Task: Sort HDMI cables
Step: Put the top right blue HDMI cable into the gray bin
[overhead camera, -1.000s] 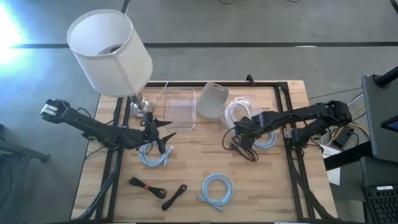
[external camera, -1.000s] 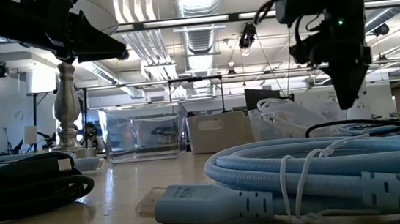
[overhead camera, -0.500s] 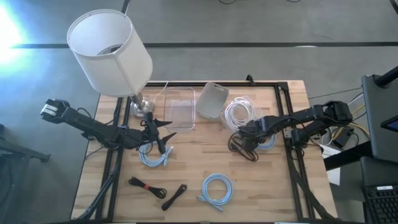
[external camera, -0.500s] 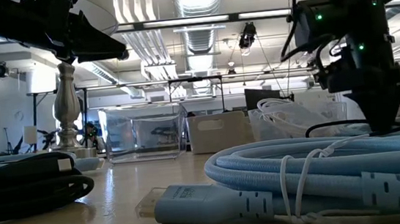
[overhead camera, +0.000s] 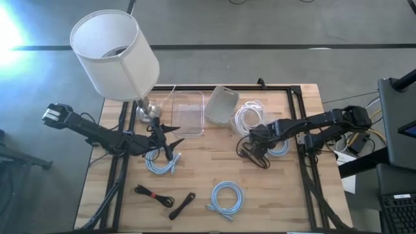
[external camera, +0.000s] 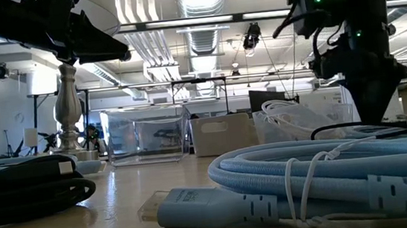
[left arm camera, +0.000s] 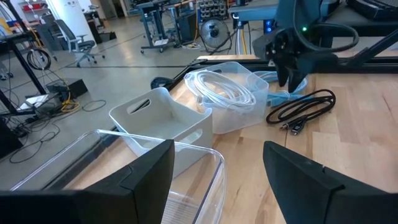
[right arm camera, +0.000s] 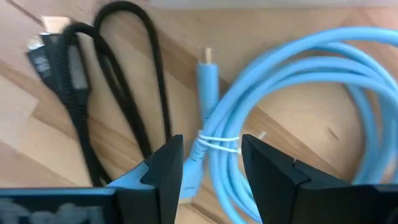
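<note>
While unlabelled, right pincer [right arm camera: 210, 163] straddles blue coil [right arm camera: 292, 106].

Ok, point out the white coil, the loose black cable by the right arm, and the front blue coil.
white coil [left arm camera: 221, 91], left wrist view, on its looped strands
black cable [left arm camera: 306, 109], left wrist view, mid-loop
front blue coil [overhead camera: 227, 197], high view, on its ring
</note>
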